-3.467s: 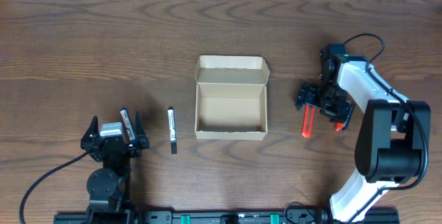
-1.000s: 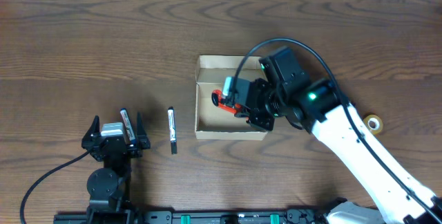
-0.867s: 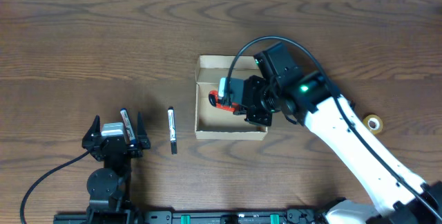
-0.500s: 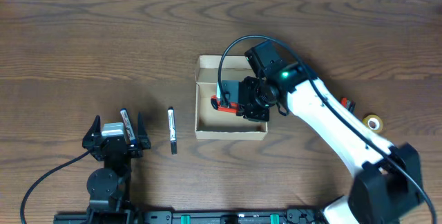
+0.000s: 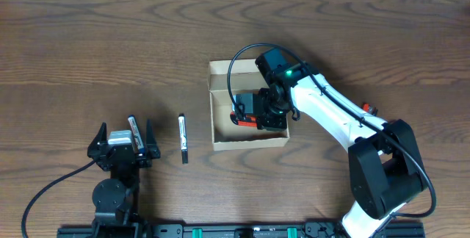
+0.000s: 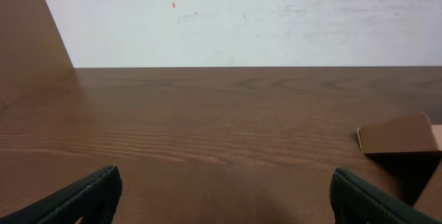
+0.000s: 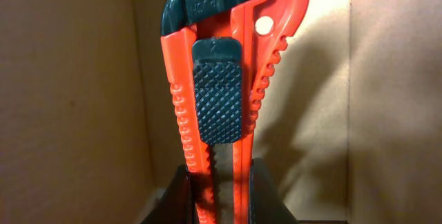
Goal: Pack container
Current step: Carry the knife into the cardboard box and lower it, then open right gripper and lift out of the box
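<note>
The container (image 5: 246, 67) is a tan cardboard box standing open in the middle of the table, its flap lid folded back at the far side. My right gripper (image 5: 248, 113) reaches down into it, shut on an orange utility knife (image 5: 241, 119). In the right wrist view the knife (image 7: 219, 79), with its dark ribbed slider, stands up from between my fingers (image 7: 266, 193), and the box's cardboard walls (image 7: 69, 79) are on both sides. My left gripper (image 5: 121, 141) rests at the near left, open and holding nothing. Its dark fingertips (image 6: 90, 193) are wide apart.
A black pen-like stick (image 5: 183, 138) lies left of the box. Another one (image 5: 134, 131) lies right by my left gripper. A small red object (image 5: 369, 109) shows beside the right arm. The left wrist view catches a corner of the box (image 6: 397, 135) at the right.
The right gripper has carried the orange knife from the right of the table into the box and lowered it there. The box has shifted slightly. The left arm has not moved.
</note>
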Tool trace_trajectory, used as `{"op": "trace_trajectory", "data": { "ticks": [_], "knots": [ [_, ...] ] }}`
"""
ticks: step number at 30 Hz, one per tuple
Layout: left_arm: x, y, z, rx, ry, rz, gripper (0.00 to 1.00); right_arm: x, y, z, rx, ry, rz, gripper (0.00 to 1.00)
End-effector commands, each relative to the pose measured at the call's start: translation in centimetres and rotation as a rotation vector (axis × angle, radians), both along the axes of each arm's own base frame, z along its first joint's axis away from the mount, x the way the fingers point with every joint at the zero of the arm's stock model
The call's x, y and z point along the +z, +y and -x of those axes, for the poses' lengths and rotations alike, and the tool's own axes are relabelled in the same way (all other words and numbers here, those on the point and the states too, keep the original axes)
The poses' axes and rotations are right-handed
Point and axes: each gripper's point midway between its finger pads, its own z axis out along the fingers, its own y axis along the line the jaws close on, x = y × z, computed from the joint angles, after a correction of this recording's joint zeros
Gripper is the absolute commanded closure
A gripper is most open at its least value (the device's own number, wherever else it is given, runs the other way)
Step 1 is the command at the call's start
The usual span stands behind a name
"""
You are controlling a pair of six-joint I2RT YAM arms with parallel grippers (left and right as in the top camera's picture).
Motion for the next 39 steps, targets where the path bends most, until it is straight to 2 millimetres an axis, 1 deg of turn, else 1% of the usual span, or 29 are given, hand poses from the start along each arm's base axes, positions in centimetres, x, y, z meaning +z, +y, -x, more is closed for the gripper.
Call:
{"op": "trace_trajectory", "data": {
  "ticks": [1,6,7,8,11,12,13,17,19,20,23,27,29,31,32,34,35,36,39],
  "knots": [
    [-1.9,0.0,0.1,0.001,0.053,0.004,0.05,0.1,-0.8,-1.4,0.037,-0.066,0.053,0.99],
    [-1.9,0.0,0.1,0.001,0.053,0.004,0.05,0.1,-0.8,-1.4,0.036,-0.07,0.057,0.99],
    [-1.9,0.0,0.1,0.001,0.053,0.004,0.05,0.1,-0.8,-1.4,0.03,-0.068,0.057,0.95],
    [-1.9,0.0,0.1,0.001,0.053,0.004,0.05,0.1,-0.6,-1.3,0.022,-0.065,0.054,0.87],
    [-1.9,0.0,0.1,0.001,0.053,0.004,0.05,0.1,-0.1,-1.0,0.019,-0.054,0.04,0.71],
    [-1.9,0.0,0.1,0.001,0.053,0.004,0.05,0.1,0.0,-0.9,0.022,-0.053,0.036,0.69],
    [-1.9,0.0,0.1,0.001,0.053,0.004,0.05,0.2,0.2,-0.9,0.025,-0.055,0.032,0.67],
    [-1.9,0.0,0.1,0.001,0.053,0.004,0.05,0.2,0.8,-1.0,0.034,-0.068,0.023,0.67],
    [-1.9,0.0,0.1,0.001,0.053,0.004,0.05,0.4,1.4,-1.0,0.017,-0.077,0.012,0.67],
    [-1.9,0.0,0.1,0.001,0.053,0.004,0.05,0.6,1.8,-1.1,0.007,-0.08,0.003,0.64],
    [-1.9,0.0,0.1,0.001,0.053,0.004,0.05,1.7,3.6,-1.7,-0.042,-0.087,-0.064,0.6],
    [-1.9,0.0,0.1,0.001,0.053,0.004,0.05,4.5,6.1,-3.3,-0.122,-0.096,-0.181,0.55],
    [-1.9,0.0,0.1,0.001,0.053,0.004,0.05,6.0,7.0,-4.6,-0.17,-0.12,-0.226,0.54],
    [-1.9,0.0,0.1,0.001,0.053,0.004,0.05,7.1,7.6,-5.6,-0.2,-0.147,-0.257,0.53],
    [-1.9,0.0,0.1,0.001,0.053,0.004,0.05,7.6,7.9,-6.1,-0.208,-0.163,-0.27,0.54],
    [-1.9,0.0,0.1,0.001,0.053,0.004,0.05,8.1,8.2,-6.7,-0.218,-0.188,-0.289,0.61],
    [-1.9,0.0,0.1,0.001,0.053,0.004,0.05,8.3,8.2,-7.3,-0.246,-0.205,-0.29,0.66],
    [-1.9,0.0,0.1,0.001,0.053,0.004,0.05,8.3,8.1,-7.5,-0.26,-0.213,-0.285,0.66],
    [-1.9,0.0,0.1,0.001,0.053,0.004,0.05,8.6,6.6,-9.9,-0.43,-0.28,-0.239,0.74]
  ]
}}
